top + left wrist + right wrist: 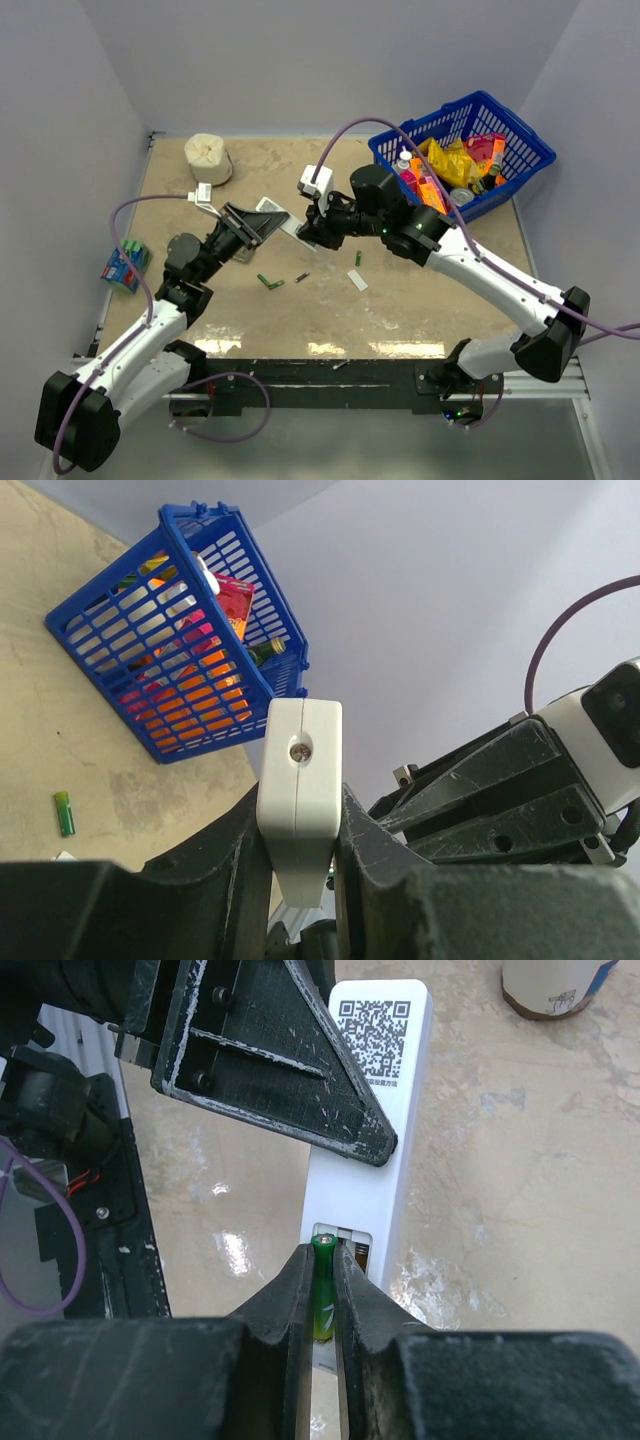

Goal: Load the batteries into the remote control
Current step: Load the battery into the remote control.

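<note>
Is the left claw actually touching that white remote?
Touching. The left wrist view shows the remote control pinched between both fingers of the left gripper, with no gap on either side.

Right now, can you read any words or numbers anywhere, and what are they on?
No words read clearly.
On the remote control: a QR code; the tiny print under it is too small.
On the packets in the basket: blurred.
On the battery pack: blurred.
</note>
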`<state>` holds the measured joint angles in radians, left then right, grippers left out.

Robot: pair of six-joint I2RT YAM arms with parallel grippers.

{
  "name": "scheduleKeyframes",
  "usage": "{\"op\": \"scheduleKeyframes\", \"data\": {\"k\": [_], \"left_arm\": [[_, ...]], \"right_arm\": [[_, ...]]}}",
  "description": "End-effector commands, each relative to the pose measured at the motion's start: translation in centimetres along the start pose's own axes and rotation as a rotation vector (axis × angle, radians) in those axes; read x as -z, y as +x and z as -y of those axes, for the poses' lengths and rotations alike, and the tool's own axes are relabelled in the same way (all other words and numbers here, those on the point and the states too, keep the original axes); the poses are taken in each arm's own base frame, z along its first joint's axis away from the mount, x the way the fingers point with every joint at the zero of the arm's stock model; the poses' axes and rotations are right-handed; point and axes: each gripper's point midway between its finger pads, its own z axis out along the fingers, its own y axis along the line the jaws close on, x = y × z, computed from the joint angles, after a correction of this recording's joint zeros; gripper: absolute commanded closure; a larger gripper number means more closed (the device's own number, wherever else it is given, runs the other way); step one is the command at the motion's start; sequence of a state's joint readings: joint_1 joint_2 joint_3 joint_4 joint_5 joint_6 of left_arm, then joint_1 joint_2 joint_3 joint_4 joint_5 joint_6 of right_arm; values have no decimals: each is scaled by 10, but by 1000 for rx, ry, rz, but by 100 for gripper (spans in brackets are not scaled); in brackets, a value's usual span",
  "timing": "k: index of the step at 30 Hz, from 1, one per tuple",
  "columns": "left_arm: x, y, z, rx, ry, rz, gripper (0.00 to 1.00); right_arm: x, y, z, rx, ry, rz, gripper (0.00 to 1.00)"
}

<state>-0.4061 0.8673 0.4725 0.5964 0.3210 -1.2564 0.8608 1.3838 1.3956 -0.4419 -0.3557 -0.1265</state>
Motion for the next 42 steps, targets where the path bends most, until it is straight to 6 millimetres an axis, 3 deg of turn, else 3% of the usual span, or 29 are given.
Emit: {"op": "scheduleKeyframes", "data": {"k": [1, 12, 19, 23, 26, 33, 38, 42], "left_arm": [[14, -49, 100, -2, 326, 203, 100], [15, -52, 108, -53, 359, 216, 100], [12, -46, 121, -156, 383, 165, 100], [13, -36, 124, -197, 409, 111, 100], [11, -27, 115, -244, 384, 68, 100], [13, -14, 98, -382, 338, 12, 100], [11, -21, 68, -449, 192, 45, 100], [10, -20, 55, -466, 157, 44, 100]], "right_arm": [[-1, 78, -9, -62, -27, -243, 95], [0, 117, -13, -90, -44, -348, 95], [-3, 119, -6, -106, -11, -362, 96], [-5, 103, -6, -114, -9, -329, 96], [-5, 80, -2, -105, 5, -285, 96], [-5, 49, -3, -125, 4, -213, 88], [12, 20, -9, -120, 0, -129, 85], [28, 1, -14, -114, 0, -78, 81]]}}
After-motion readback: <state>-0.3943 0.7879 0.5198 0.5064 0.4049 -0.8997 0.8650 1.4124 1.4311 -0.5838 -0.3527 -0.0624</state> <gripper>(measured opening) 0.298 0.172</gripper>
